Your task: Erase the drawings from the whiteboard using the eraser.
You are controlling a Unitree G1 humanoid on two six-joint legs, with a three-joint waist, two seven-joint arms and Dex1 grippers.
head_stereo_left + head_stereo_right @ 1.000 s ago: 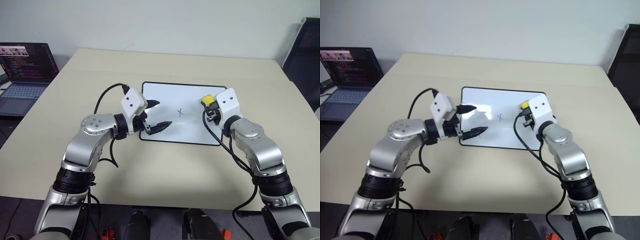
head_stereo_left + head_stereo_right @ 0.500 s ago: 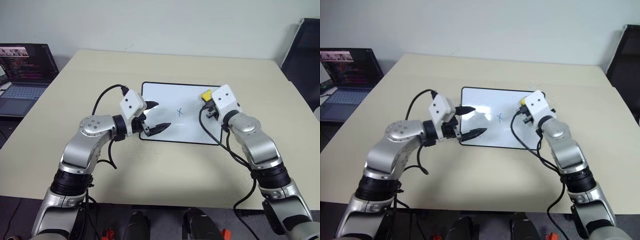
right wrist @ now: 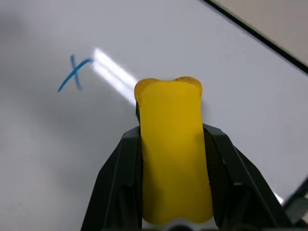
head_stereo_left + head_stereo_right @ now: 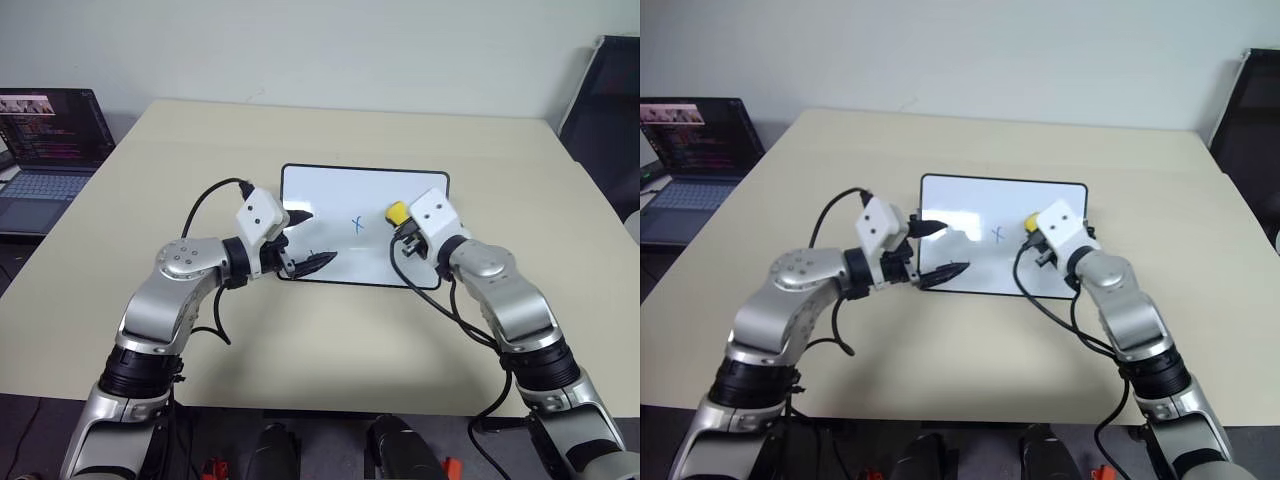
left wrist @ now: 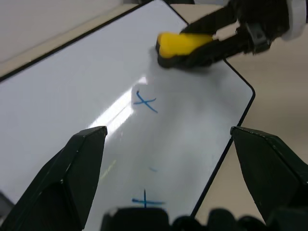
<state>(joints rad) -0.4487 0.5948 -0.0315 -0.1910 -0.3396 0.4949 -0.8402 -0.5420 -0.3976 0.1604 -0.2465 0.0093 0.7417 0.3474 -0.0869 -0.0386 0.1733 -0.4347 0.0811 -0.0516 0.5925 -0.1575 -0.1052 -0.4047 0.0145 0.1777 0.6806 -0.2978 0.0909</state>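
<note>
Whiteboard (image 4: pixel 340 200) lying flat on the table (image 4: pixel 300 130). Right gripper (image 3: pixel 174 159), fingers clamped on the yellow eraser (image 4: pixel 397 212), over the board's right part, apparently touching it. A blue x (image 4: pixel 358 224) lies just beside the eraser. Left gripper (image 4: pixel 303 239), fingers spread wide, at the board's left edge.

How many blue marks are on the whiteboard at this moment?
2 clear ones: an x mid-board near the eraser, and a cross at the whiteboard edge by the left gripper. A faint speck lies between; more may be hidden.
</note>
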